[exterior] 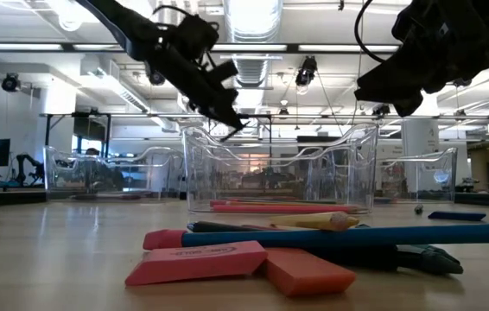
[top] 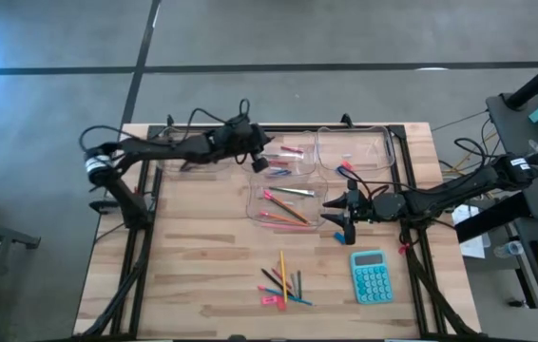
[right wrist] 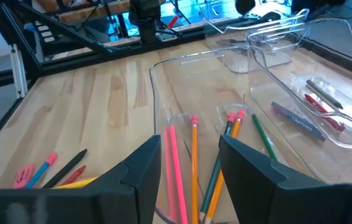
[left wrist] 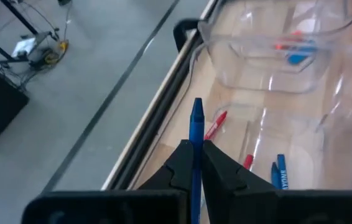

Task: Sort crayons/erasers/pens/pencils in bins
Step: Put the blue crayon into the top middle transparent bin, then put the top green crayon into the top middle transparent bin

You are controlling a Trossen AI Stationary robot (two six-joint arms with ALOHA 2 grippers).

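My left gripper [left wrist: 196, 144] hovers over the far middle bin [top: 285, 175], shut on a blue crayon [left wrist: 196, 121]. Red and blue crayons [left wrist: 278, 172] lie in that bin. The far right bin [left wrist: 269, 71] holds red and blue erasers [left wrist: 295, 55]. The middle bin [top: 254, 198] holds pink, orange and green pencils [right wrist: 194, 163]. My right gripper [right wrist: 189, 149] stands open above that bin's right end [top: 345, 215], nothing between its fingers. More sticks and erasers lie loose [top: 283, 285] near the front edge. My left gripper pinches the blue crayon's shaft [left wrist: 196, 135] between its two fingers. The crayon lies along the fingers, its pointed end [left wrist: 197, 107] sticking out past the fingertips. The fingers slant downward, coming from the table's left. The crayon is lifted clear above the bin.
A teal calculator [top: 371, 276] lies at the front right. Another clear bin [top: 182, 167] sits at the far left under my left arm. In the low view, pink erasers [exterior: 200, 263] and a blue stick [exterior: 357, 235] lie on the near table.
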